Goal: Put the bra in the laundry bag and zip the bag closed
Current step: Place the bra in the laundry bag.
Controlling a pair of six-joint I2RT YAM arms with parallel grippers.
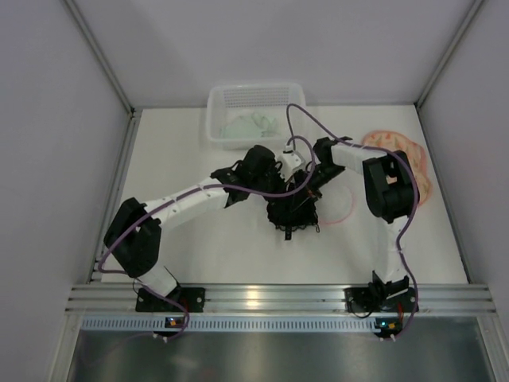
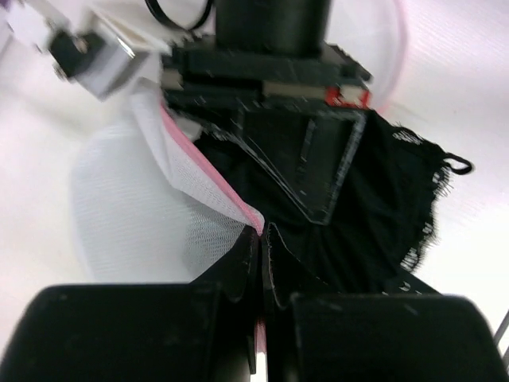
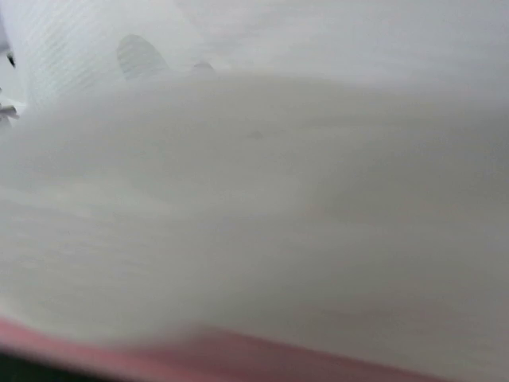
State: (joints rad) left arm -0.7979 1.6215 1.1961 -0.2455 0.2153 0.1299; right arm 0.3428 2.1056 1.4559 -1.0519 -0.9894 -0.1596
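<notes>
– Bra first: where is it?
– Just past the metal rail [image 1: 278,296] and the arm bases, the black lace bra [image 1: 296,213] lies bunched in the middle of the white worktop [image 1: 215,255]. It touches the pink rim of the white mesh laundry bag [image 2: 135,215]. Whether any of it is inside, I cannot tell.
– And the grippers?
– The left gripper [image 2: 261,239] is pinched tight on that pink rim. The right gripper [image 2: 310,191] points down over the bra. Its own camera sees only blurred mesh, so how wide it stands I cannot tell.
– Farther back?
– A pink-patterned cloth [image 1: 406,155] lies at the right. A white basket [image 1: 216,111] holding pale cloth sits by the back wall. Grey walls [image 1: 48,119] close three sides.
</notes>
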